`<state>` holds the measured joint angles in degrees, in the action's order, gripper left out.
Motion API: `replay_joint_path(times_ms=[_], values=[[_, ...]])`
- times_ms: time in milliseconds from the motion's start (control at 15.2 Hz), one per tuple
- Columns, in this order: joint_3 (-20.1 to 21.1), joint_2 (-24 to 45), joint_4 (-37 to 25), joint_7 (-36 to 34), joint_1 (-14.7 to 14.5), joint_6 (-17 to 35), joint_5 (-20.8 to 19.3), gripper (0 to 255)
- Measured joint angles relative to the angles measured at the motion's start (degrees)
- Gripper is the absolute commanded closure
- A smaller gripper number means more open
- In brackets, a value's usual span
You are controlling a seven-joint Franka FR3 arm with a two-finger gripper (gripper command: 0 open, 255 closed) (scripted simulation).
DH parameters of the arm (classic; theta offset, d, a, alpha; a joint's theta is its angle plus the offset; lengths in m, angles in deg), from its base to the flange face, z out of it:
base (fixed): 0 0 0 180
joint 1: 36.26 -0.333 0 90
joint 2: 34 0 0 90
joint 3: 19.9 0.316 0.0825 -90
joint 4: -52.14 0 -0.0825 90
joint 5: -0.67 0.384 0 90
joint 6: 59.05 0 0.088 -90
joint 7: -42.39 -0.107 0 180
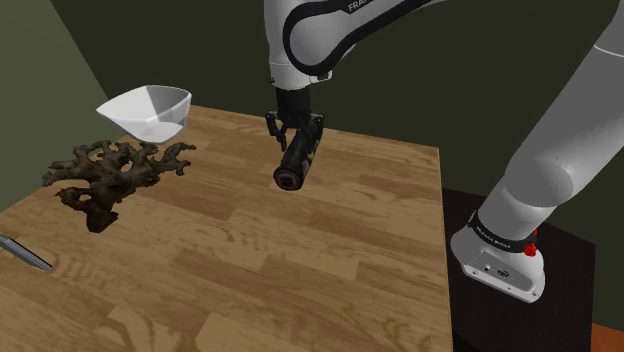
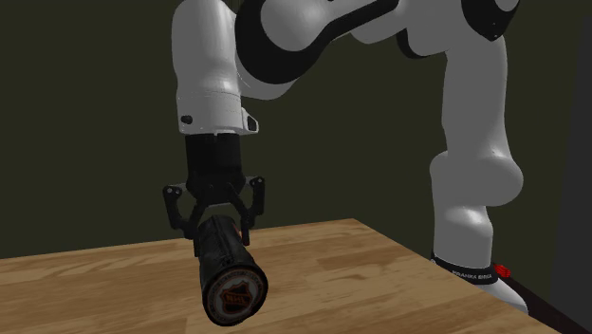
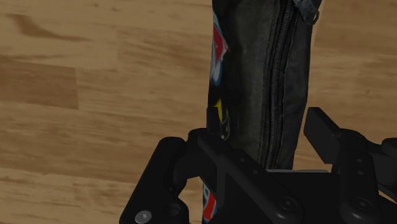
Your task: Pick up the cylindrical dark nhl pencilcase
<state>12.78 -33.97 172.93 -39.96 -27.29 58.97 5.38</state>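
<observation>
The pencil case (image 1: 296, 163) is a dark cylinder with an orange-and-black crest on its round end cap. It hangs in the air above the wooden table (image 1: 330, 250), tilted with the cap end lowest, and my black gripper (image 1: 293, 137) is shut on its upper part. In the second exterior view the pencil case (image 2: 226, 269) juts toward the camera, clasped by the gripper (image 2: 214, 225). The wrist view shows the pencil case (image 3: 264, 83) with its zip and coloured team badges running out from between the fingers (image 3: 321, 130) over the wood.
A white angular bowl (image 1: 148, 110) stands at the table's far corner in the shoulder view. A dark gnarled driftwood piece (image 1: 112, 175) lies just in front of it. A thin grey object (image 1: 25, 254) lies at the left edge. The table's right edge drops off near my stand.
</observation>
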Motion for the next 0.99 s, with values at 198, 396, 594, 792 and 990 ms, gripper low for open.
replay_joint_path(times_ms=[198, 396, 594, 792, 990], values=[[0.0, 0.0, 0.0, 0.0, 0.0, 0.0, 0.0, 255], [-0.1, -0.7, -0.8, 0.2, 0.1, -1.5, 0.4, 255], [-0.1, -1.5, -2.1, 0.4, 0.1, -3.6, 0.8, 255], [-0.2, -1.9, -4.1, 0.4, 0.2, -6.0, 0.9, 255], [-0.4, -2.8, -5.7, 0.6, 0.3, -8.3, 1.3, 255]])
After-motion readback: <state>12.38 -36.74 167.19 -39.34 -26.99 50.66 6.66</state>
